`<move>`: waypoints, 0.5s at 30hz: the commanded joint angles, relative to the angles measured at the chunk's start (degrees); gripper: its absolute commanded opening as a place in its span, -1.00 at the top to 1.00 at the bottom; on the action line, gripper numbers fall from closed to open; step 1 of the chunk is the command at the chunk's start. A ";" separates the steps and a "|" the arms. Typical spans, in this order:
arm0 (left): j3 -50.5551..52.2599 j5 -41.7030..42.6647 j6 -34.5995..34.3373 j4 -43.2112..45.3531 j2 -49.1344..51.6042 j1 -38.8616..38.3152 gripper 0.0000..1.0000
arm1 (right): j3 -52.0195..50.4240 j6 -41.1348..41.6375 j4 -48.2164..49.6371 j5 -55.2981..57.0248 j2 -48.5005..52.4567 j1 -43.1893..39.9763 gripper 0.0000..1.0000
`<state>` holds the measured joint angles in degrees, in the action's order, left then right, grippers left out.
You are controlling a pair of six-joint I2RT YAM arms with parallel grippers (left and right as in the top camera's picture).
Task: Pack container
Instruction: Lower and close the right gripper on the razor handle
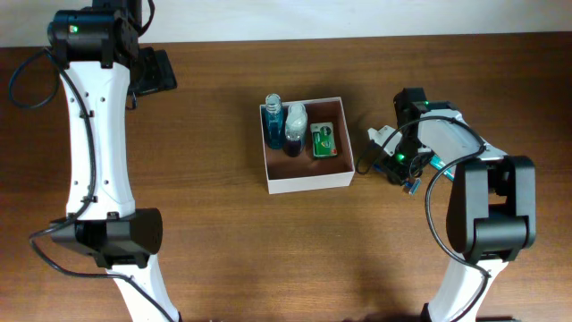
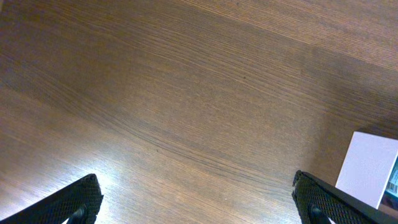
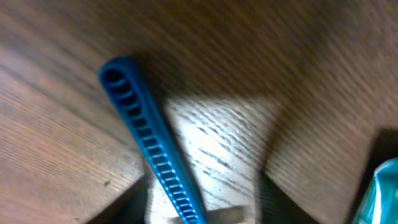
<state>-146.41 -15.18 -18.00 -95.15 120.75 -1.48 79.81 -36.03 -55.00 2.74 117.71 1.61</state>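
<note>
The container (image 1: 308, 182) is a square white-walled box with a reddish-brown inside, at the table's middle. In it stand a clear blue bottle (image 1: 273, 121) and a dark bottle (image 1: 295, 127), and a green packet (image 1: 323, 140) lies beside them. My right gripper (image 1: 390, 154) is low over the table just right of the box. In the right wrist view its fingers (image 3: 202, 202) are apart, with a blue ribbed handle (image 3: 146, 140) lying on the wood between them, close to the left finger; the view is blurred. My left gripper (image 2: 196, 199) is open and empty over bare wood, at the far left (image 1: 159, 72).
A white wall of the container (image 2: 370, 168) shows at the right edge of the left wrist view. A teal object (image 3: 387, 186) sits at the right edge of the right wrist view.
</note>
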 commanded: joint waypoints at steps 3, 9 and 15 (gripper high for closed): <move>0.11 -0.02 -0.57 -0.07 -0.44 0.11 -0.99 | -0.52 0.52 -0.02 -0.79 1.49 0.26 0.78; 0.11 -0.02 -0.59 -0.07 -0.44 0.11 -0.99 | -0.20 5.38 0.02 -0.79 1.49 0.26 0.92; 0.11 -0.02 -0.59 -0.07 -0.44 0.11 -0.99 | 5.35 21.38 -2.05 -0.76 1.49 0.31 0.92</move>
<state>-146.41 -15.20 -17.98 -95.15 120.75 -1.48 80.82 -26.48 -55.92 2.59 118.06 1.61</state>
